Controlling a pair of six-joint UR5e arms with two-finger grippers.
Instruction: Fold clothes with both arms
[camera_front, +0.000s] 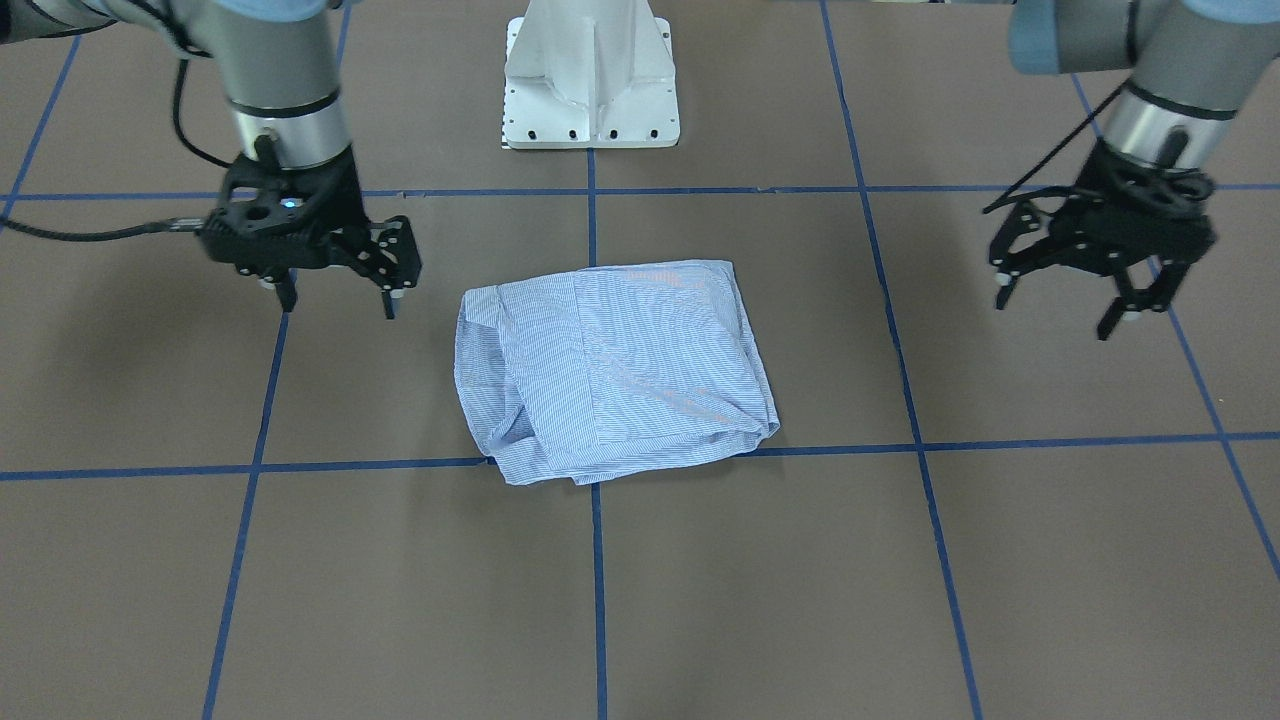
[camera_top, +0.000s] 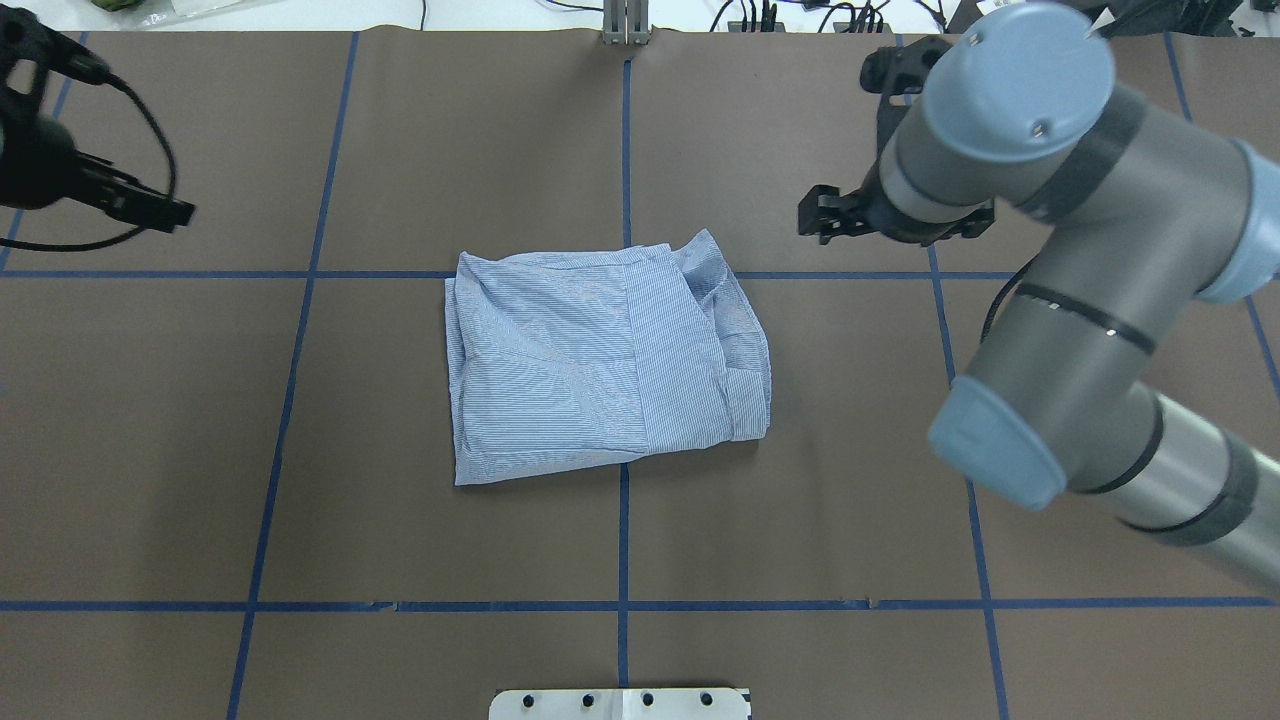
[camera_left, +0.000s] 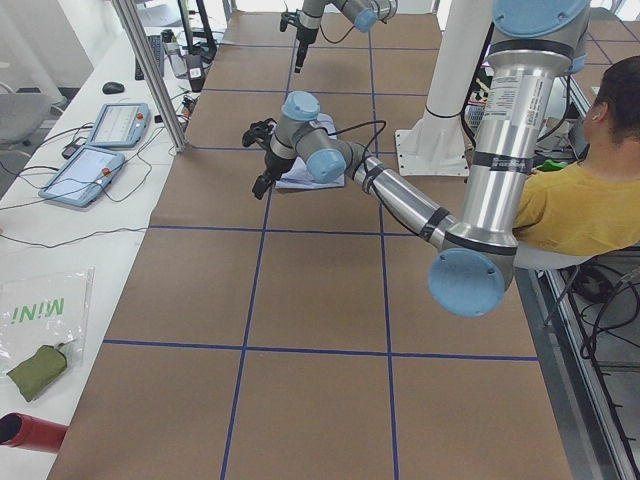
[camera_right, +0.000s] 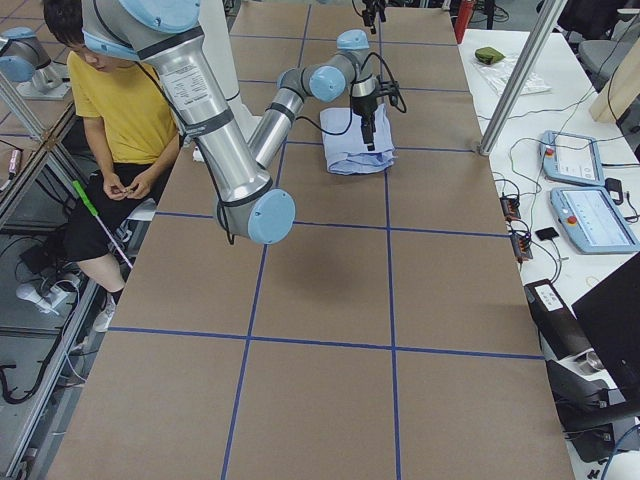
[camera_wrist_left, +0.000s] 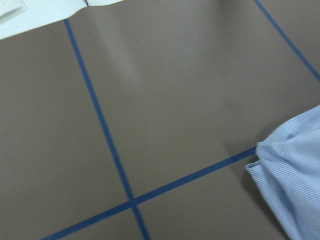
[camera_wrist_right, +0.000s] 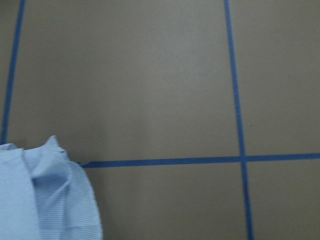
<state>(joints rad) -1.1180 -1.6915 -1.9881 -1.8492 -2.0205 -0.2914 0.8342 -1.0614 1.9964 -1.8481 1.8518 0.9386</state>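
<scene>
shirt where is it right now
In the overhead view the shirt lies folded at the middle of the table, across the central blue tape line, between the left gripper and right gripper, touching neither.

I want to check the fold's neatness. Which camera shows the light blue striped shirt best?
Overhead exterior: the folded light blue striped shirt lies whole, large and unobstructed. Front-facing shows it whole too. The side views show it small and partly hidden, and the wrist cameras catch only edges.

shirt (camera_wrist_left: 292, 192): only a corner shows in each wrist view, the rest cut by the frame edge; from the left end, mostly hidden behind the left arm (camera_left: 400, 195).
left gripper (camera_front: 1058, 312): overhead, cut by the left edge.
right gripper (camera_front: 338, 300): overhead, largely hidden behind the right arm (camera_top: 1050, 200).
pedestal base (camera_front: 592, 90): top cut off.
</scene>
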